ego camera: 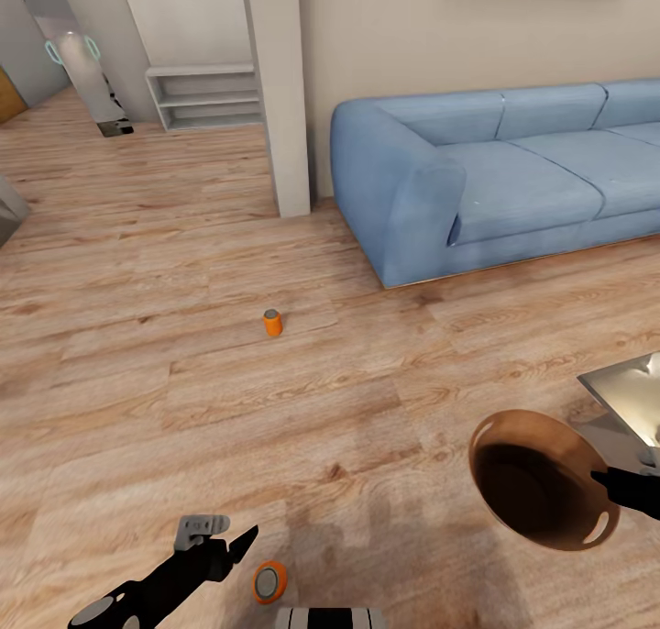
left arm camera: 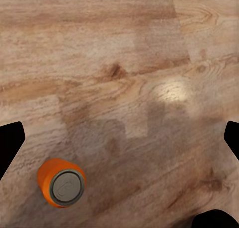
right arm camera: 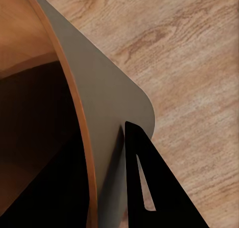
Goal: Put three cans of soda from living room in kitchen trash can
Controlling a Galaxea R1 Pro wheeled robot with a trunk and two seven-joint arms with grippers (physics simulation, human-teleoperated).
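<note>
So the near can (ego camera: 269, 582) is standing upright on the wood floor (ego camera: 183, 381) right in front of the base, just beside the left hand (ego camera: 240, 542). In the left wrist view you look almost straight down on its silver top (left arm camera: 66, 186), with the orange wall showing around one side. The left hand's fingers (left arm camera: 11, 138) are spread wide with nothing between them, and the can sits off to one side of that gap, not centred.

A second orange can (ego camera: 272, 322) is upright further out on the floor, well apart from the first, toward the blue sofa (ego camera: 495, 171).

The right hand (ego camera: 632, 491) has the bin (ego camera: 541, 478) pinched by its rim, one finger (right arm camera: 149, 188) on the outside wall, mouth tipped up toward the head camera, nothing visible inside.

Handling guess: a soda can should be light, rigid-ish but thin-walled, and smooth, so it'll tip or skate away if a finger nudges it off-centre. I'd take it across the orange side wall around mid-height, fingers straddling the cylinder. Grabbing at the top rim looks like a good way to knock it over. The bin is held at one edge only, so it may swing when a can drops in.
</note>
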